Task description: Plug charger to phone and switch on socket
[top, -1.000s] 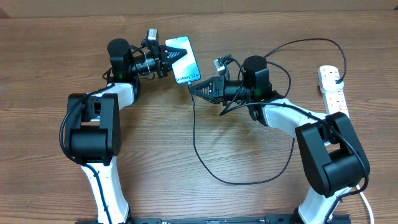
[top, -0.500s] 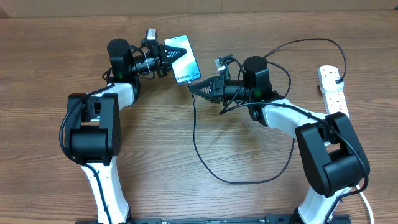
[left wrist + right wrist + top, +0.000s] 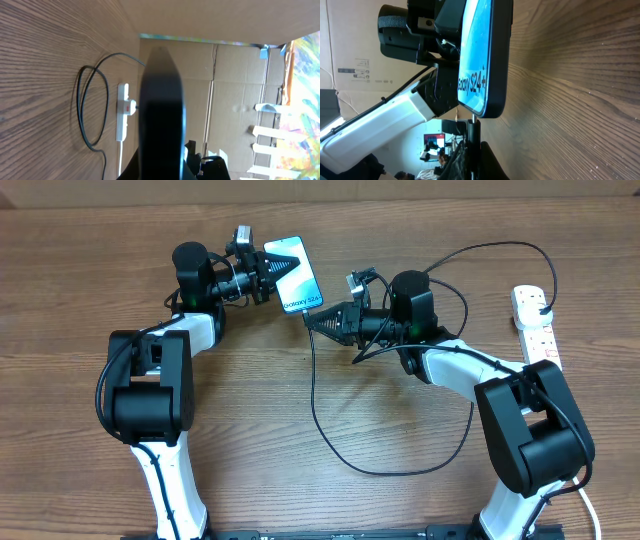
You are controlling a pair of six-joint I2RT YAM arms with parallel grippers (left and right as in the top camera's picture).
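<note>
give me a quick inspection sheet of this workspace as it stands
surface: wooden table, bare wood grain.
job's things: phone held by left gripper; charger tip at its bottom edge, seating unclear; socket at the table's right edge.
clutter: nothing seen.
grippers: left shut on phone; right gripper shut on charger near its tip.
cables: charger's black lead loops over the table to the socket; white cord leaves the socket.
surroundings: cardboard behind the table.

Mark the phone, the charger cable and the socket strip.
phone (image 3: 300,280), overhead view, blue screen.
charger cable (image 3: 312,392), overhead view, straight run below the phone.
socket strip (image 3: 540,338), overhead view, white body.
</note>
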